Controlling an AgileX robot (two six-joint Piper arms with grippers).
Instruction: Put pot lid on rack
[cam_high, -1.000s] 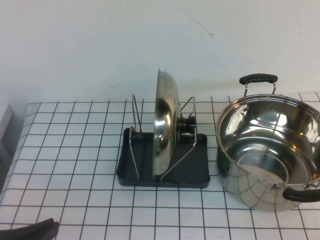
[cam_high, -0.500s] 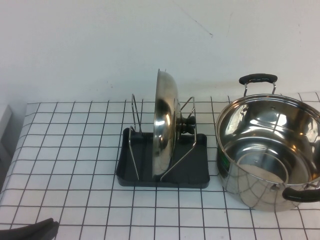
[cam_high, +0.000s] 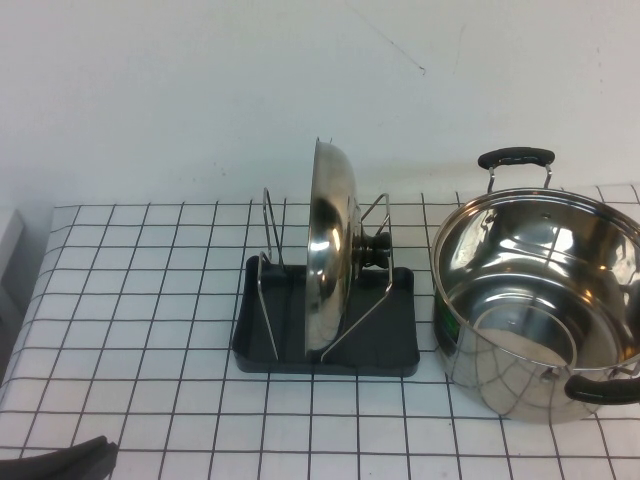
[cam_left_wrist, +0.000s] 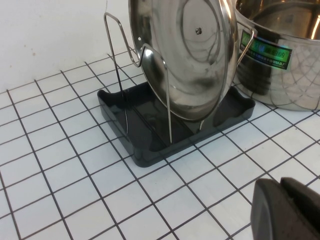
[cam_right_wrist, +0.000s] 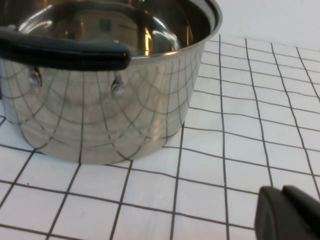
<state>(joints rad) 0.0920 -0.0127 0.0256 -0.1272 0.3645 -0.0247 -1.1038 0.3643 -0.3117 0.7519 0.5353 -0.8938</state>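
The shiny steel pot lid (cam_high: 330, 250) stands on edge in the wire loops of the black rack (cam_high: 385, 345), with its black knob (cam_high: 375, 248) facing right. The left wrist view shows the lid's inner side (cam_left_wrist: 190, 60) upright in the rack (cam_left_wrist: 150, 120). My left gripper (cam_high: 70, 460) is raised at the near left table edge, shut and empty, well clear of the rack; it also shows in the left wrist view (cam_left_wrist: 281, 183). My right gripper (cam_right_wrist: 283, 190) is shut and empty, near the pot's side, and is out of the high view.
A deep steel pot (cam_high: 540, 300) with black loop handles stands right of the rack, close to it, and fills much of the right wrist view (cam_right_wrist: 100, 90). The white grid-patterned table (cam_high: 150, 300) ends at a white wall behind.
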